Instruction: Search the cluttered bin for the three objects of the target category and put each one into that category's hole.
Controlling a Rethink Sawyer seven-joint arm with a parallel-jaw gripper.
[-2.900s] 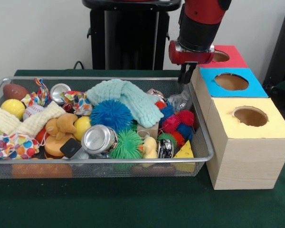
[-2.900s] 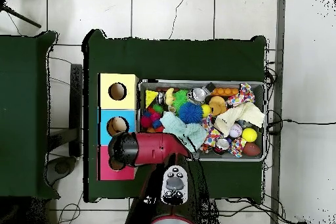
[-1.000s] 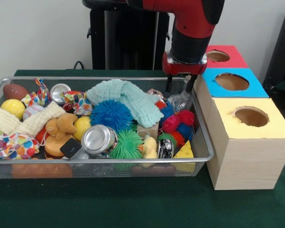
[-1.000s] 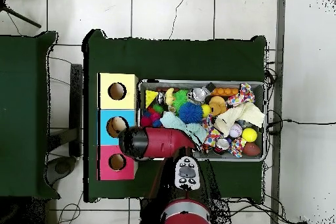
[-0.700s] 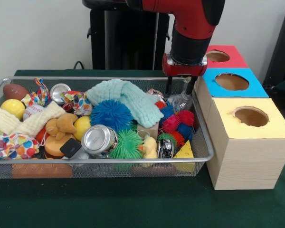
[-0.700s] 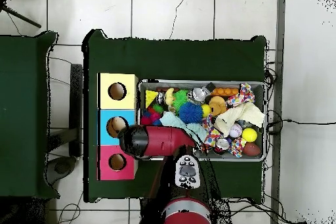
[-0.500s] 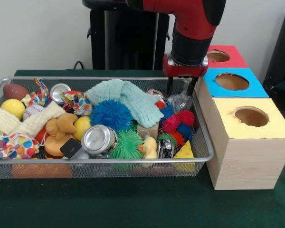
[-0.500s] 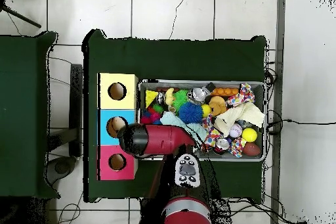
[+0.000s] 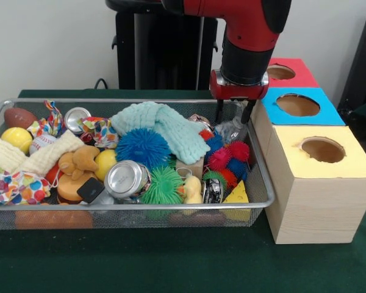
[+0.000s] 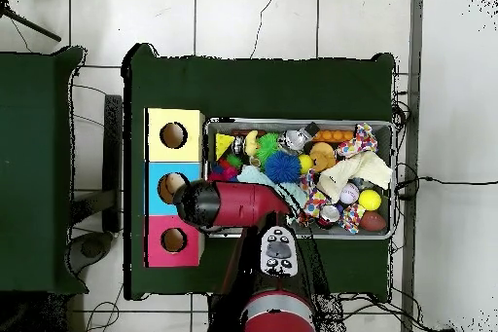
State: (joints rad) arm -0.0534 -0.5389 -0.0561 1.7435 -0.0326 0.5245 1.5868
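Hovering: red and black arm's gripper (image 9: 233,116), prongs spread, just above the clear bottle.
Bottle: small see-through crinkled plastic bottle (image 9: 230,130), in the silver wire-mesh bin (image 9: 140,206), far corner beside the blue-topped wooden box (image 9: 297,105).
Handling: likely light, thin-walled, slippery, easily crushed.
Grip: best across the midsection, gently.

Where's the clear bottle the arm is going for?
In the front view, the clear bottle lies in the bin's far right corner, under the gripper, beside the blue-topped box.
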